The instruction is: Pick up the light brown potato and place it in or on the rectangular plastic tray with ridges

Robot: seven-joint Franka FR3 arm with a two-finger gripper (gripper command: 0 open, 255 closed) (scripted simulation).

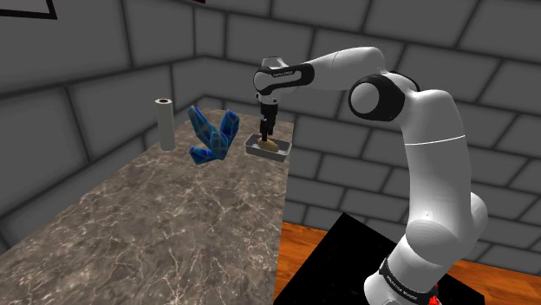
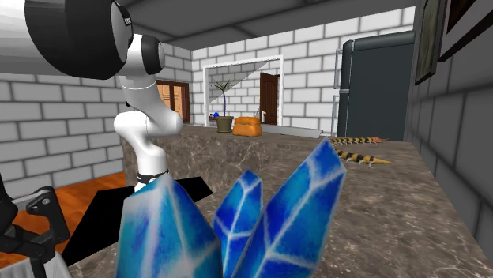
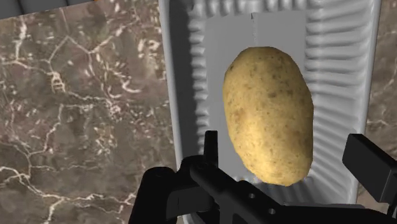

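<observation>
The light brown potato [image 3: 268,114] lies in the grey ridged rectangular tray [image 3: 184,76], which sits on the marble counter near the back wall. My black gripper [image 3: 289,145] hangs straight above it with its fingers [image 3: 212,147] apart, one on each side of the potato. A gap shows between the potato and the finger on the far side, so the jaws are not clasping it. In the shoulder view the gripper [image 1: 269,130] points down at the tray [image 1: 253,146], and the potato [image 1: 272,146] rests inside.
A blue crystal cluster [image 1: 212,134] stands just beside the tray toward the shoulder view's left, and a paper towel roll [image 1: 162,124] beyond it. The counter edge [image 1: 282,217] drops to a wooden floor. Toy lizards [image 2: 359,157] lie farther along the counter.
</observation>
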